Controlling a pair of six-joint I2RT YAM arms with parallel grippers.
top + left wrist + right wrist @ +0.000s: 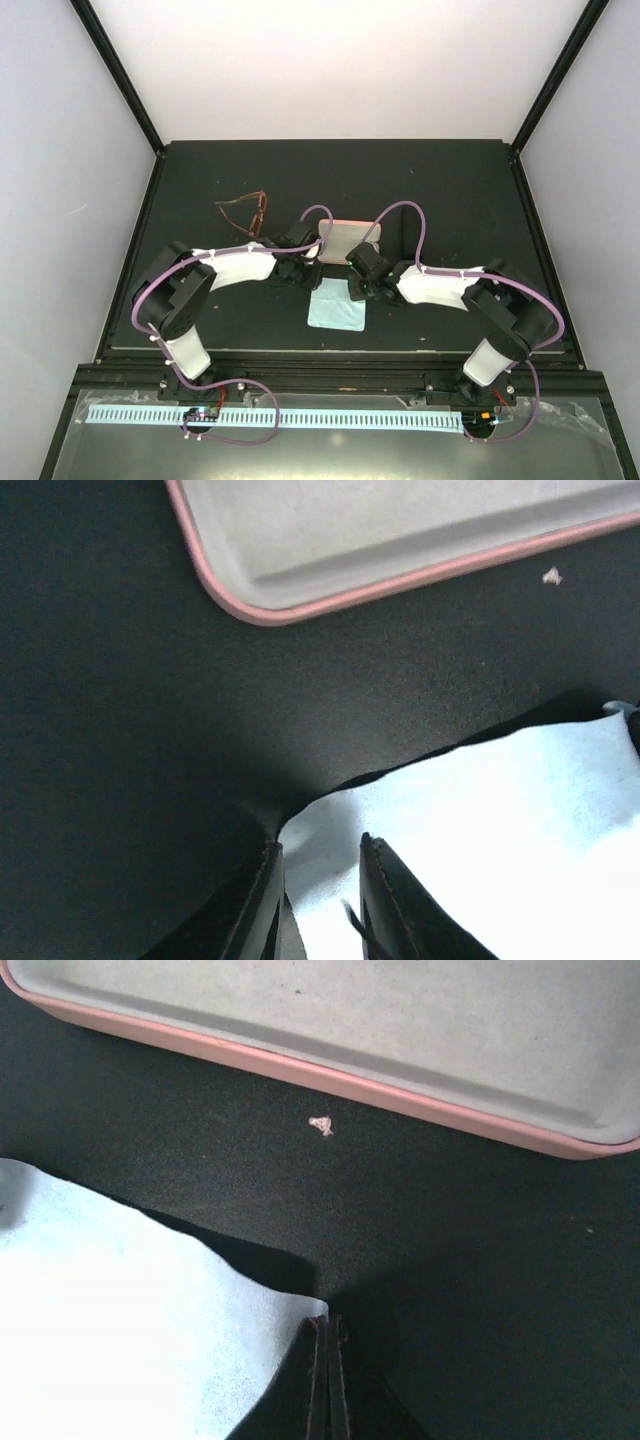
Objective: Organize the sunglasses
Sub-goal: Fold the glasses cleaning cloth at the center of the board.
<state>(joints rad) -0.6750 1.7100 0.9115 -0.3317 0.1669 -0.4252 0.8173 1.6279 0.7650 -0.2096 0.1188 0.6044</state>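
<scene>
Left jaws ajar astride cloth (480,820); right seemingly pinching.

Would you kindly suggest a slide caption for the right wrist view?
Shut right end effector pinching a corner of the light blue cloth, open pink case lying beyond it.

We see bright light from above; the cloth (500,820) glares white, shadows the table (150,730), and both wrist views are soft.

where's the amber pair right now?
Top view: the amber sunglasses lie on the mat, far left part, just beyond the left arm and left of the pink case.
</scene>
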